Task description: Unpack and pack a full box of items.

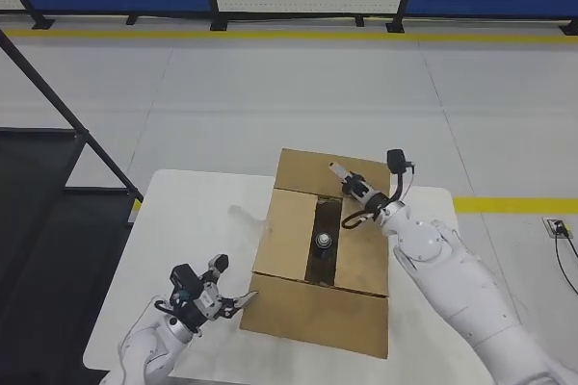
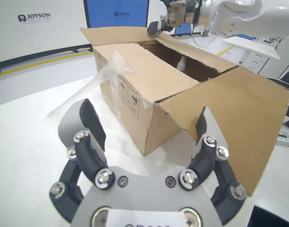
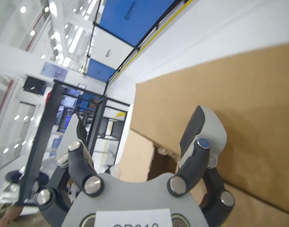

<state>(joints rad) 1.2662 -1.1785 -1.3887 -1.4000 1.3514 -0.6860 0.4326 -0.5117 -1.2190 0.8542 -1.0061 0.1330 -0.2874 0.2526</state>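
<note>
Evidently early going: box (image 1: 284, 236) on the worktop (image 1: 193, 221), flaps parted, an item (image 1: 321, 241) visible inside; left gripper (image 1: 236, 284) beside near flap (image 1: 313, 322), right gripper (image 1: 342, 173) over far flap (image 1: 308, 168), both spread empty. Leaves unpacking and repacking undone.

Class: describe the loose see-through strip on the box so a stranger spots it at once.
On the white table stands a brown cardboard box with its flaps partly open. From the side wall printed with black symbols, a strip of clear tape peels away and juts out over the table. It alone is see-through among plain cardboard.
</note>
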